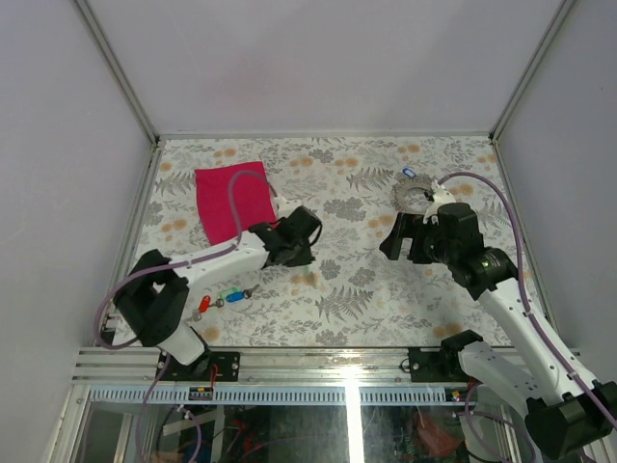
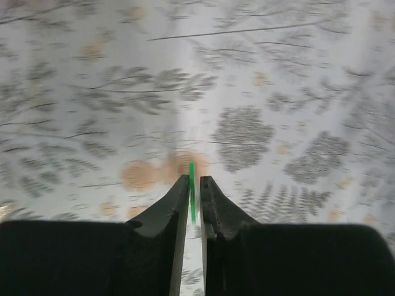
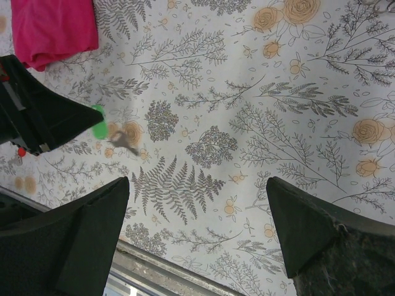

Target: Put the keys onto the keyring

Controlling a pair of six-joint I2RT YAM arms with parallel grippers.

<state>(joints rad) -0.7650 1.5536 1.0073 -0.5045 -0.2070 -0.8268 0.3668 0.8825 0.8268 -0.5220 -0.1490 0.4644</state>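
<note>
My left fingers (image 2: pixel 176 209) pinch the green key (image 2: pixel 192 185) by its thin edge; the right fingers (image 3: pixel 74 240) stand open. The keyring (image 1: pixel 407 197) lies far across the counter (image 1: pixel 357 164), so the key may slip during carrying.

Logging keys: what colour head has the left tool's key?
Green plastic key head; right wrist view.
</note>
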